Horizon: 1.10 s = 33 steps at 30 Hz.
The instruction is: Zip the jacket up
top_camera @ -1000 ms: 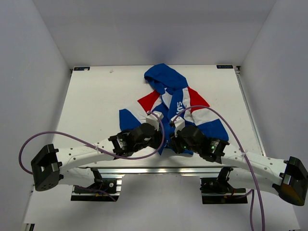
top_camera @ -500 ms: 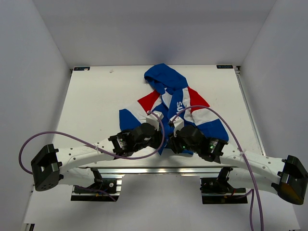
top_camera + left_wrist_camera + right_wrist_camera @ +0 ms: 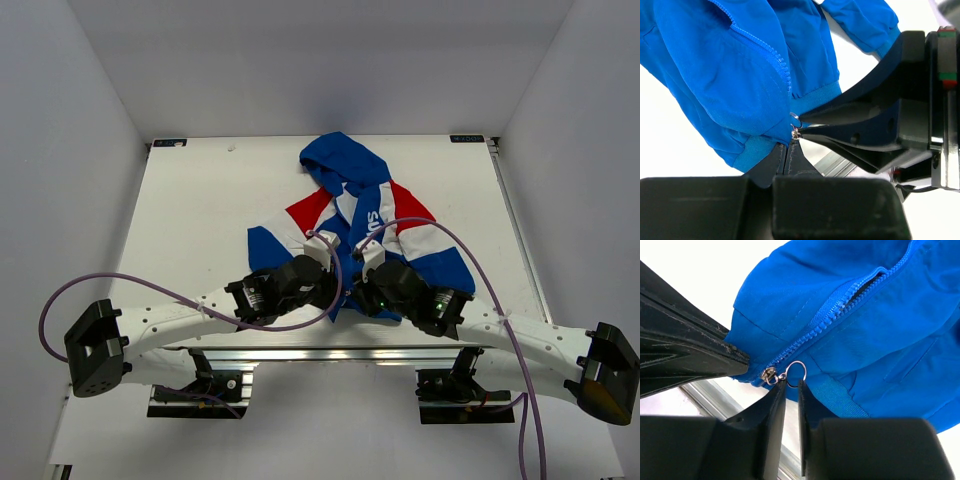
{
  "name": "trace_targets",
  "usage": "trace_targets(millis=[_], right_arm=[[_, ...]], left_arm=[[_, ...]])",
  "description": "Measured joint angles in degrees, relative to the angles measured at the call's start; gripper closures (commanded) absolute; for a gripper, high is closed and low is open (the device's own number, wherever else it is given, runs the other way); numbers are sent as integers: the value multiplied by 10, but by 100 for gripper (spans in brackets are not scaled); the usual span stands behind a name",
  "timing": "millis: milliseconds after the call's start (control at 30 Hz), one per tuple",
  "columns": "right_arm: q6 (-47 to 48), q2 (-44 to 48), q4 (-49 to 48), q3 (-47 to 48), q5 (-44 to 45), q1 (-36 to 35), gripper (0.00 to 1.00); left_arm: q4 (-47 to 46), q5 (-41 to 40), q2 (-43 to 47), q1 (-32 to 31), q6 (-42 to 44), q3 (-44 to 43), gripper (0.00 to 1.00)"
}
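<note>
We've got the jacket point(image 3: 400, 235) lying on the table point(image 3: 200, 220), hood at the far end, hem point(image 3: 835, 395) toward the arms. Left fingers point(image 3: 775, 162) are clenched on that hem, right at the foot of the zipper point(image 3: 840, 297). Right fingers point(image 3: 771, 405) stand slightly parted at the ring pull point(image 3: 796, 362) beside the slider point(image 3: 768, 375). Caught or not, we cannot tell. The slider sits at the very bottom, so by our reckoning nothing is zipped yet: the whole run upward is left.

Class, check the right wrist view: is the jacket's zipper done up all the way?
No, the slider sits by the hem of the jacket, and the teeth beyond it gape apart.
</note>
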<state>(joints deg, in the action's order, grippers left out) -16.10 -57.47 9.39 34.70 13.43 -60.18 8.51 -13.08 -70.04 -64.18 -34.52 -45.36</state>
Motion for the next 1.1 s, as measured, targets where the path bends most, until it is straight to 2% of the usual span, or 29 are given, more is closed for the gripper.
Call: trace_targets(millis=[167,533,833,933,1100], right_arm=[[2,-1,-5,0,-2,0,61],[10,-32,-36,-4,-5,0,60],[49,-26,-89,-41,-42,0,47],[61,-25,-104,-48,-44,0,51],[74,-19,-123,-56,-39,0,74]], left_arm=[[1,0,0,0,0,0,100],[5,1,0,0,0,0,100],[5,5,0,0,0,0,100],[5,5,0,0,0,0,100],[5,5,0,0,0,0,100]])
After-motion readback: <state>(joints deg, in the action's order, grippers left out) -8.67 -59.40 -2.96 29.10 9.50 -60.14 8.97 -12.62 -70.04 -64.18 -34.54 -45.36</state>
